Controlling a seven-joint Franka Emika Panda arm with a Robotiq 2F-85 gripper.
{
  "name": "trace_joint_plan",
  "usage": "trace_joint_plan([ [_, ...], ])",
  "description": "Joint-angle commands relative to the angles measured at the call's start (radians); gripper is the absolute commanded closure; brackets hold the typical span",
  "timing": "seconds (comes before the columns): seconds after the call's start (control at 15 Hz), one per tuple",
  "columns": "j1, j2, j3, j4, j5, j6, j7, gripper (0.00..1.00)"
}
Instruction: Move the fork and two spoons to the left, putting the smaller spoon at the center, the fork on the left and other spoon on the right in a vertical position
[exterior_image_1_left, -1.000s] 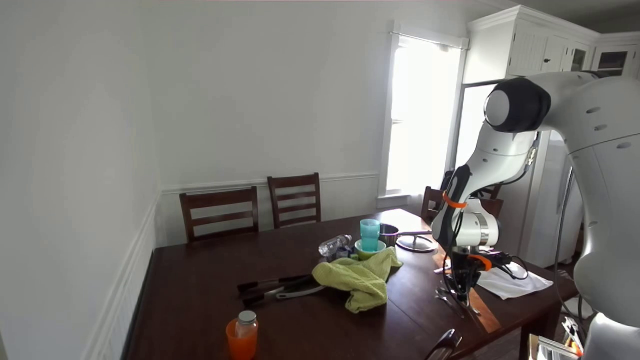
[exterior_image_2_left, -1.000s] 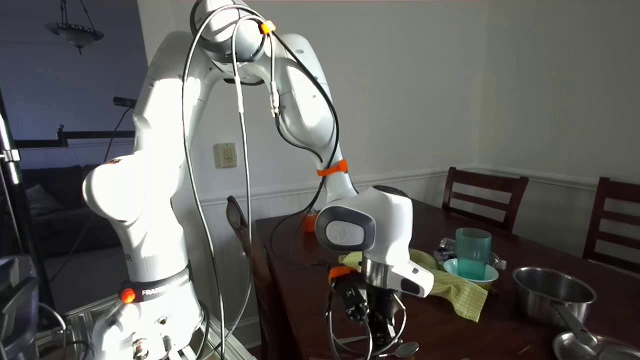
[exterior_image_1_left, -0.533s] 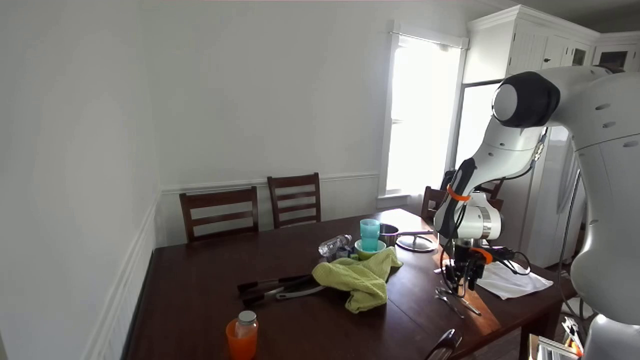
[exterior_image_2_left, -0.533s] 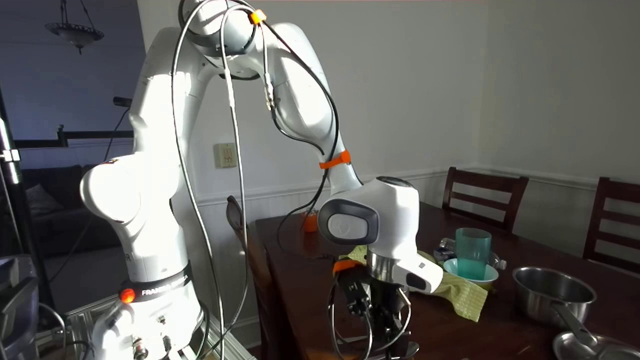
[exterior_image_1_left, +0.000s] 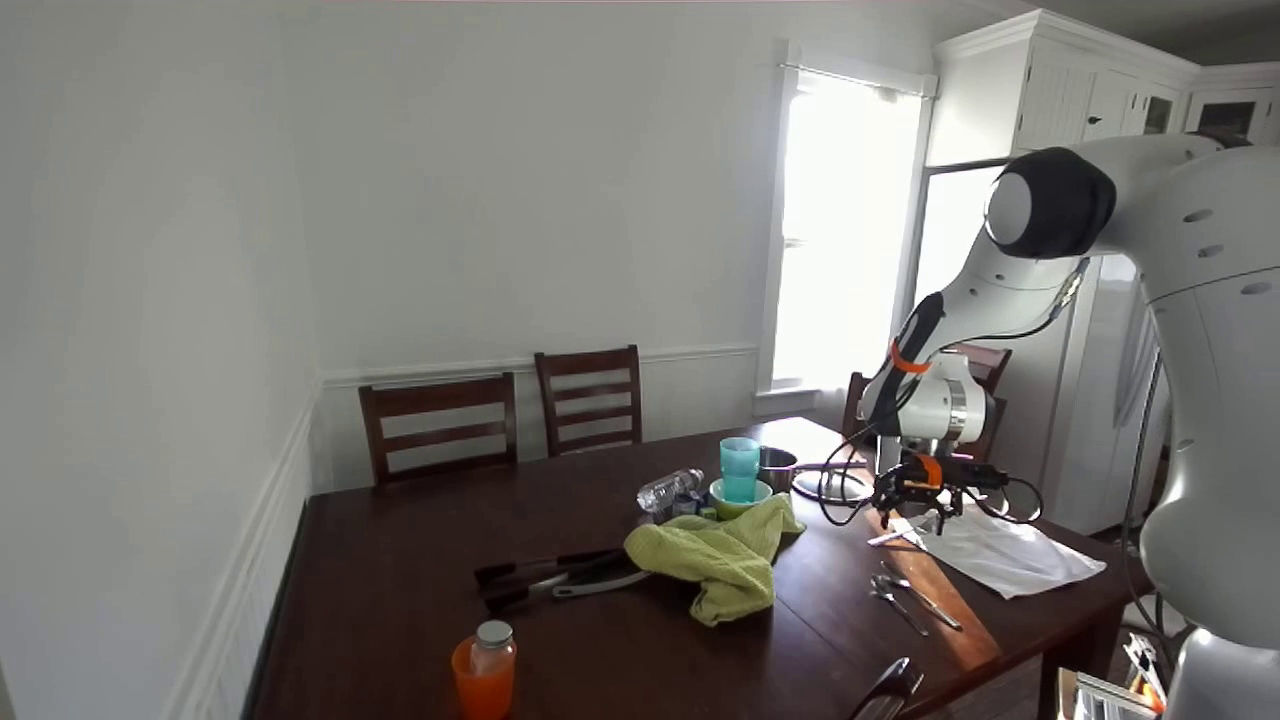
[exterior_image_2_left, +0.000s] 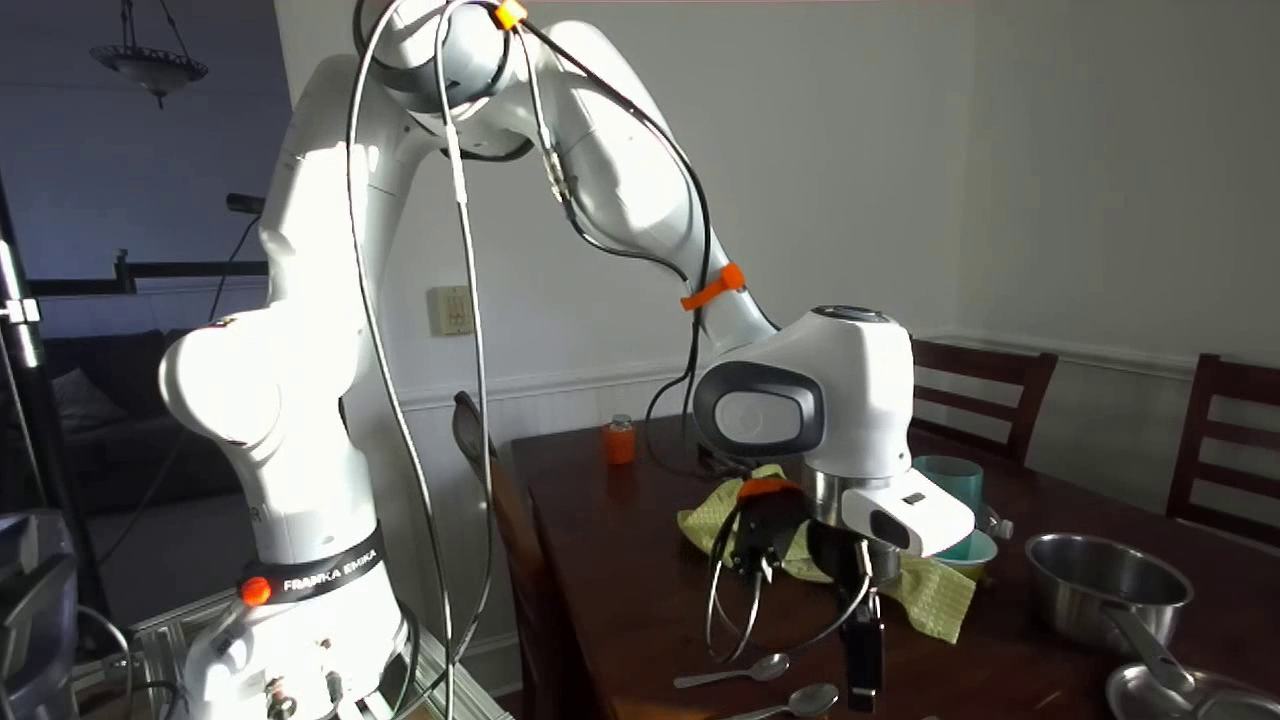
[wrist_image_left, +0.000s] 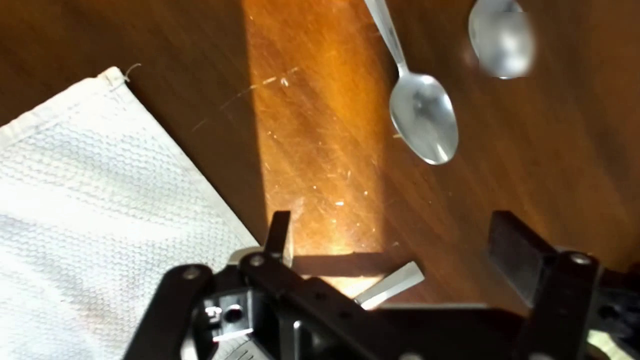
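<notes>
Two silver spoons lie side by side on the table: the larger spoon (wrist_image_left: 425, 117) and, at the wrist view's upper right, the smaller spoon (wrist_image_left: 501, 40). Both exterior views show the pair as well, the smaller spoon (exterior_image_1_left: 898, 606) left of the larger spoon (exterior_image_1_left: 930, 603). My gripper (wrist_image_left: 390, 225) stands open above the table, past the spoons' bowls and beside the white cloth, holding nothing. Below its spread fingers the handle end of the fork (wrist_image_left: 392, 285) shows; the gripper's body covers its middle, and what look like its tines appear at the bottom left.
A white cloth (exterior_image_1_left: 1020, 560) lies by the fork. A yellow-green cloth (exterior_image_1_left: 710, 565), a teal cup (exterior_image_1_left: 740, 465) in a bowl and a steel pot (exterior_image_2_left: 1105, 590) with its lid (exterior_image_2_left: 1190, 695) stand farther along. An orange cup (exterior_image_1_left: 485, 680) is near the far end.
My gripper has opened, risen from the spoons and moved toward the white cloth and fork. Both spoons now lie uncovered on the table.
</notes>
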Motion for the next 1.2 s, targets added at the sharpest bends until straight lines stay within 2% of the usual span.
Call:
trace_joint_plan([
  [0.0, 0.041, 0.123, -0.028, 0.126, 0.048, 0.009, 0.187, 0.0],
  [0.4, 0.087, 0.288, -0.082, 0.301, 0.1, -0.015, 0.484, 0.0],
  [0.93, 0.135, 0.414, -0.19, 0.436, 0.144, -0.076, 0.865, 0.0],
  [1.0, 0.136, 0.424, -0.195, 0.447, 0.145, -0.09, 0.915, 0.06],
  [1.13, 0.133, 0.434, -0.197, 0.468, 0.136, -0.12, 0.985, 0.32],
])
